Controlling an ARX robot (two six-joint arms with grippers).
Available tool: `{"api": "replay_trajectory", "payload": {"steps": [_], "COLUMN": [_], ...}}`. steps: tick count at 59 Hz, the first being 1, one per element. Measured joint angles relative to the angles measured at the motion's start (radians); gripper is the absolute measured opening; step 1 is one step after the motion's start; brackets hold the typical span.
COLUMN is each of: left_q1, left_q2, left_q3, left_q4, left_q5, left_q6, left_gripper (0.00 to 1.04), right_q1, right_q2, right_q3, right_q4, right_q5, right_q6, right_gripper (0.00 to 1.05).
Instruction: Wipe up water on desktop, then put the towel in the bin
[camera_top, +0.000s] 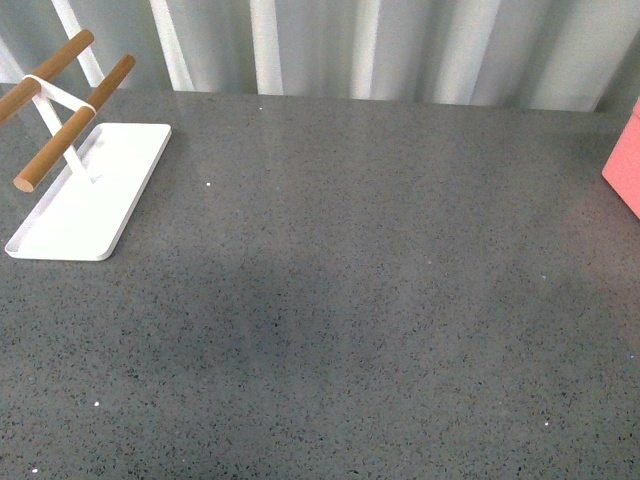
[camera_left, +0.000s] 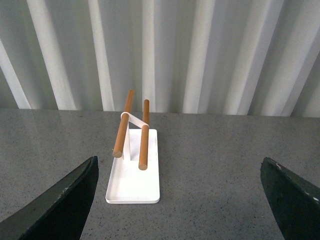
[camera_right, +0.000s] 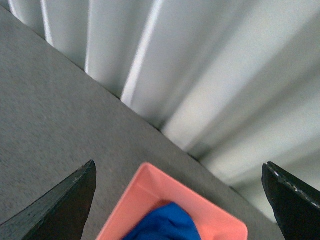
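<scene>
- Two grippers, both w/ jaws spread wide & nothing between them: left gripper (camera_left: 177, 200) faces the white tray (camera_left: 134, 180) w/ its wooden rods (camera_left: 143, 147); right gripper (camera_right: 177, 205) hangs over the bin (camera_right: 150, 200).
- Towel (camera_right: 162, 222): bright blue, bunched up, lying inside the salmon-pink bin per right wrist view. Only its top shows at frame edge, so can't tell if any part drapes over a wall.
- Bin sits at far right of the desktop (camera_top: 350, 300), close to the corrugated wall (camera_top: 400, 50); front view catches just one corner (camera_top: 625, 165).
- Desktop reads dry to me in front view: no puddle or shine, only a soft shadow patch near centre. A thin film wouldn't show at this res, tbh.
- My read: wipe done, drop done, task basically complete. Step in hand = clear out cleanly.
- How to do it well: lift right arm straight up before swinging away, so my fingers (camera_right: 65, 210) don't clip a bin wall or snag the fluffy cloth & drag it back out.
- Keep jaws apart while rising; closing now could pinch the towel.
- Left arm: stay well apart from tray, rods look easy to knock.
</scene>
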Motion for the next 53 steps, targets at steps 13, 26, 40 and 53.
{"api": "replay_trajectory", "payload": {"steps": [13,26,40,53], "left_q1": [0.000,0.000,0.000,0.000], "left_q2": [0.000,0.000,0.000,0.000], "left_q3": [0.000,0.000,0.000,0.000], "left_q4": [0.000,0.000,-0.001,-0.001], "left_q5": [0.000,0.000,0.000,0.000], "left_q6": [0.000,0.000,0.000,0.000], "left_gripper": [0.98,0.98,0.98,0.98], "right_q1": [0.081,0.217,0.295,0.347], "right_q2": [-0.212,-0.497,-0.627,-0.742], "right_q3": [-0.245,-0.785,-1.024,-1.152], "right_q4": [0.156,0.829,0.898,0.913], "right_q5": [-0.020,0.545,0.616,0.664], "right_q6": [0.097,0.693,0.766,0.772], "right_gripper": [0.92,0.48,0.07,0.03]}}
